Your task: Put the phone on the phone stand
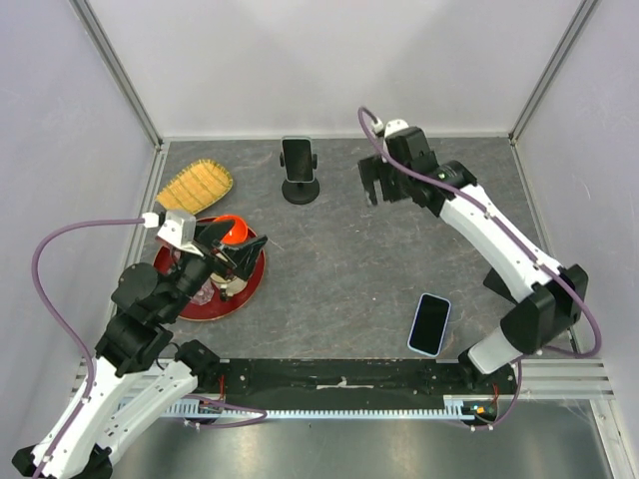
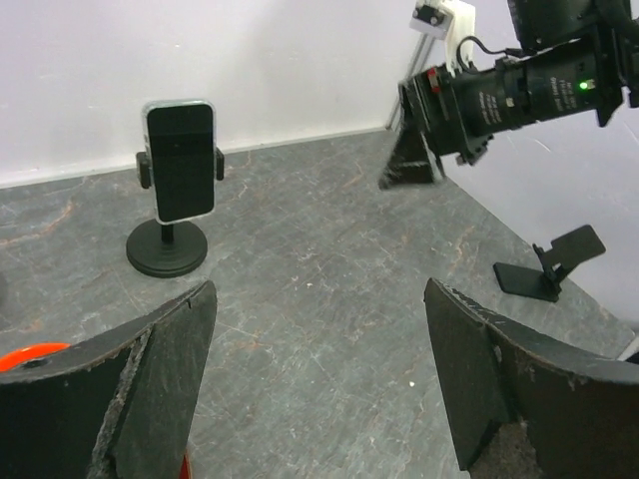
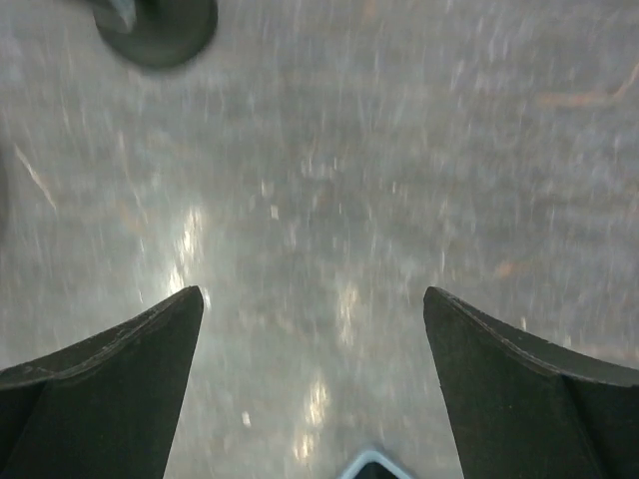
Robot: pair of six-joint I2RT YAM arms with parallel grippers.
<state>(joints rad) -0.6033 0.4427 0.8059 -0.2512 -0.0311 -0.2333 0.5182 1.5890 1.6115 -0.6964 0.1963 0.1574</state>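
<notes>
Phone first: the upright phone (image 1: 298,155) is in no claw; it stands clipped in the round-foot stand (image 1: 301,192) at the back of the table (image 1: 349,259).

The right claw (image 1: 377,190) hangs with its two fingers spread wide and nothing between them (its own camera is blurry, but gray table and a corner of the flat phone show in the gap). It is up off the table, to the right of the round-foot stand and not touching it. Farther out, well apart from that claw, a flat phone (image 1: 429,324) lies face up near the front edge, close to the right arm's base. A small black stand (image 1: 496,282) sits just behind it, partly hidden by the arm.

The left claw (image 1: 235,254) is spread wide too and grips nothing. It hovers over a red plate (image 1: 195,311) on the left side. An orange thing (image 1: 232,228) lies on that plate (I cannot tell what it is). Behind the plate, in the back left corner, rests a yellow woven mat (image 1: 195,186).
</notes>
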